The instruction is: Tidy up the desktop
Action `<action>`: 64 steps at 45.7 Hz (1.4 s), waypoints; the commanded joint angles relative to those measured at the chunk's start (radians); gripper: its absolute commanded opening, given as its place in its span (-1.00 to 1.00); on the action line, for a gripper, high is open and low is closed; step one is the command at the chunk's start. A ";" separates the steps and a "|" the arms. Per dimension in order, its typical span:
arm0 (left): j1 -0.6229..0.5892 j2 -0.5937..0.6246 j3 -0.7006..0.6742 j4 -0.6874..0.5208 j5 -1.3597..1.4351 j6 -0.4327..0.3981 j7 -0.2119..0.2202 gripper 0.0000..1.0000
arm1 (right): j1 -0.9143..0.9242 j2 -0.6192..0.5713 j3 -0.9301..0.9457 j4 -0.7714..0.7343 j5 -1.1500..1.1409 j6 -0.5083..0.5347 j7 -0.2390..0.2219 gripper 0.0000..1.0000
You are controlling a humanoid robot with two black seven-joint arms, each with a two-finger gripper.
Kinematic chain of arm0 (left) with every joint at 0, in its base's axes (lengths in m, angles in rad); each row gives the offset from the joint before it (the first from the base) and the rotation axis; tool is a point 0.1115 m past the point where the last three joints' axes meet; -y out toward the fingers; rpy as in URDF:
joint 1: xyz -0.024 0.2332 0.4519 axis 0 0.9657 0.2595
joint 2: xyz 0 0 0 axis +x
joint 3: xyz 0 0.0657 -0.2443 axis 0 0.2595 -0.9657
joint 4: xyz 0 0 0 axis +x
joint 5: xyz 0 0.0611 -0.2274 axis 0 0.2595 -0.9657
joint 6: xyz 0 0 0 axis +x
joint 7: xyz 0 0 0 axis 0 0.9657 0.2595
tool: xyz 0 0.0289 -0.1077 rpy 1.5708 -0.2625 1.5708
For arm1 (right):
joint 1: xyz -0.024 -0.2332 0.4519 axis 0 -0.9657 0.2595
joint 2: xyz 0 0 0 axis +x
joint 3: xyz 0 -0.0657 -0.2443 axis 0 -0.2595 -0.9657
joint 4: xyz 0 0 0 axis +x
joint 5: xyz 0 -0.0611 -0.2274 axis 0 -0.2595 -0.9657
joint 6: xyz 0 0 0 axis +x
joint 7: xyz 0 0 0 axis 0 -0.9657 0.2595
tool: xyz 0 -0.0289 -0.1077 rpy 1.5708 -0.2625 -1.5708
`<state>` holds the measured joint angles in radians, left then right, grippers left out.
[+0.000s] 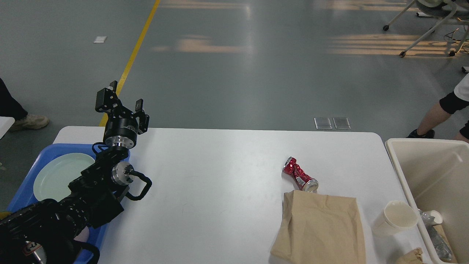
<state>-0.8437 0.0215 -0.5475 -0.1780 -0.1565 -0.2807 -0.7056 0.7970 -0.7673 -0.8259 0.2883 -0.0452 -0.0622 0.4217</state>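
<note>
The desktop fills the near middle of the view, white and broad. The left gripper is raised over its far left corner, fingers parted and holding nothing; the arm rises from the near left above a blue tray holding a pale plate. The right gripper is out of view. Well to the right of the gripper lie a crushed red can, a brown paper bag touching it, and a white cup beside the beige bin.
</note>
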 commanded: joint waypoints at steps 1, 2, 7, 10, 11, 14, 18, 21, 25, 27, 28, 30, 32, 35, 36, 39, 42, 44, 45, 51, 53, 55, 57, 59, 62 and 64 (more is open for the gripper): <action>0.000 0.000 0.000 0.000 0.000 0.000 0.000 0.93 | 0.112 -0.036 -0.064 0.043 -0.016 0.039 0.000 1.00; 0.000 0.000 0.000 0.000 0.000 0.000 0.000 0.93 | 0.139 -0.047 -0.082 0.052 -0.021 0.054 0.000 1.00; 0.000 0.000 0.000 0.000 0.000 0.000 0.000 0.93 | 0.283 -0.081 -0.173 0.100 -0.036 0.140 0.000 1.00; 0.000 0.000 0.000 0.000 0.000 0.000 0.000 0.93 | 0.362 -0.095 -0.223 0.115 -0.038 0.203 0.000 1.00; 0.000 0.000 0.000 0.000 0.000 0.000 0.000 0.93 | 0.387 -0.096 -0.240 0.118 -0.038 0.223 -0.001 1.00; 0.000 0.000 0.000 0.000 0.000 0.000 0.000 0.93 | 0.462 -0.098 -0.294 0.118 -0.038 0.294 -0.003 1.00; 0.000 0.000 0.000 0.000 0.000 0.000 0.000 0.93 | 0.568 -0.096 -0.366 0.118 -0.039 0.383 -0.003 1.00; 0.000 0.000 0.000 0.000 0.000 0.000 0.000 0.93 | 0.646 -0.093 -0.415 0.118 -0.042 0.438 -0.004 1.00; 0.000 0.000 0.000 0.000 0.000 0.000 0.000 0.93 | 0.744 -0.081 -0.464 0.118 -0.079 0.495 -0.004 1.00; 0.000 0.000 0.000 0.000 0.000 0.000 0.000 0.93 | 0.790 -0.067 -0.473 0.120 -0.111 0.516 -0.004 1.00; 0.000 0.000 0.000 0.000 0.000 0.000 0.000 0.93 | 0.810 -0.058 -0.476 0.118 -0.130 0.524 -0.004 1.00; 0.000 0.000 0.000 0.000 0.000 0.000 0.000 0.93 | 0.849 -0.038 -0.478 0.118 -0.160 0.539 -0.004 1.00; 0.000 0.000 0.000 0.000 0.000 0.000 0.000 0.93 | 0.880 -0.020 -0.478 0.118 -0.183 0.555 -0.004 1.00; 0.000 0.000 0.000 0.000 0.000 0.000 0.000 0.93 | 0.922 0.014 -0.478 0.118 -0.202 0.573 -0.004 1.00; 0.000 0.000 0.000 0.000 0.000 0.000 0.000 0.93 | 0.936 0.028 -0.478 0.118 -0.203 0.576 -0.004 1.00; 0.000 0.000 0.000 0.000 0.000 0.000 0.000 0.93 | 0.969 0.078 -0.478 0.117 -0.205 0.581 -0.006 1.00; 0.000 0.000 0.000 0.000 0.000 0.000 0.000 0.93 | 0.998 0.134 -0.480 0.117 -0.208 0.590 -0.006 1.00; 0.000 0.000 0.001 0.000 0.000 0.000 0.000 0.93 | 1.018 0.172 -0.478 0.118 -0.216 0.599 -0.006 1.00; 0.000 0.000 0.000 0.000 0.000 0.000 0.000 0.93 | 1.028 0.192 -0.478 0.118 -0.217 0.604 -0.006 1.00; 0.000 0.000 0.000 0.000 0.000 0.000 0.000 0.93 | 1.094 0.333 -0.476 0.150 -0.217 0.666 -0.006 1.00; 0.000 0.000 0.000 0.000 0.000 0.000 0.000 0.93 | 1.125 0.376 -0.476 0.175 -0.217 0.685 -0.006 1.00; 0.000 0.000 0.000 0.000 0.000 0.000 0.000 0.93 | 1.166 0.440 -0.476 0.222 -0.219 0.706 -0.006 1.00; 0.000 0.000 0.001 0.000 0.000 0.000 0.000 0.93 | 1.192 0.480 -0.475 0.250 -0.219 0.710 -0.006 1.00; 0.000 0.000 0.000 0.000 0.000 0.000 0.000 0.93 | 1.211 0.522 -0.472 0.270 -0.219 0.711 -0.006 1.00; 0.000 0.000 0.000 0.000 0.000 0.000 0.000 0.93 | 1.223 0.595 -0.467 0.282 -0.219 0.714 -0.006 1.00; 0.000 0.000 0.000 0.000 0.000 0.000 0.000 0.93 | 1.223 0.641 -0.466 0.287 -0.219 0.714 -0.006 1.00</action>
<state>-0.8437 0.0216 -0.5475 -0.1779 -0.1565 -0.2807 -0.7056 2.0016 -0.2442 -1.2977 0.5505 -0.2638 0.6472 0.4155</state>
